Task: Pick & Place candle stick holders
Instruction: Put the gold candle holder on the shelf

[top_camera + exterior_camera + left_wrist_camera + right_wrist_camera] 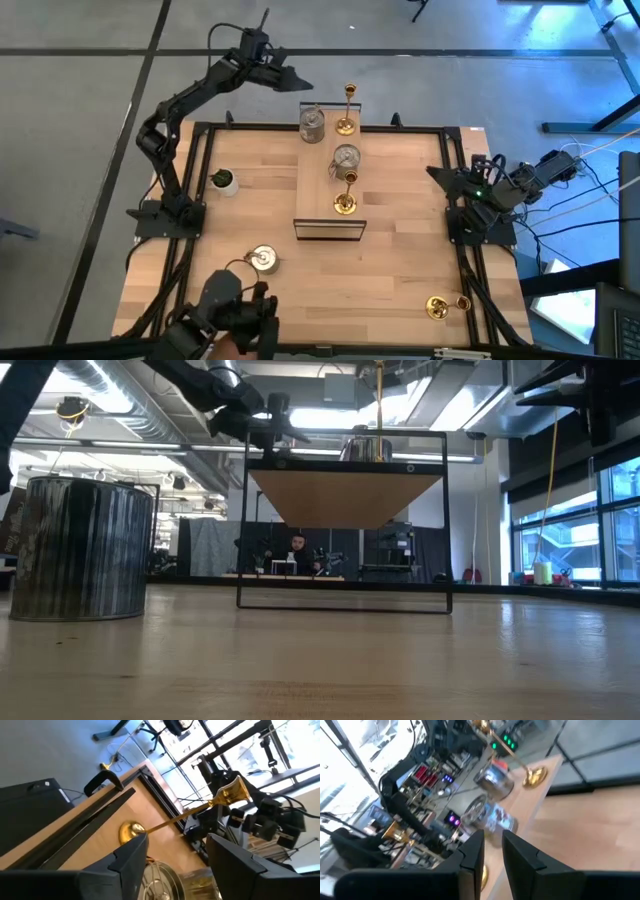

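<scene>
A raised wooden shelf (318, 205) bears two squat silver holders (312, 122) (346, 157) and two upright gold candlesticks (347, 108) (345, 196). Another silver holder (263, 259) stands on the table near the front left and looms large in the low view (85, 550). A gold candlestick (447, 305) stands upright at the front right. My left gripper (300, 83) is open and empty, held high beyond the shelf's far left corner. Its wrist view (177, 845) shows a silver holder (161, 880) and a gold candlestick (175, 820) ahead of it. My right gripper (434, 172) waits at the right edge, slightly open (492, 837).
A small white pot with a green plant (223, 181) stands on the table at the left. A dark device (235, 312) sits at the near edge. A black metal frame (455, 130) runs round the table top. Bare wood lies between the shelf and the right arm.
</scene>
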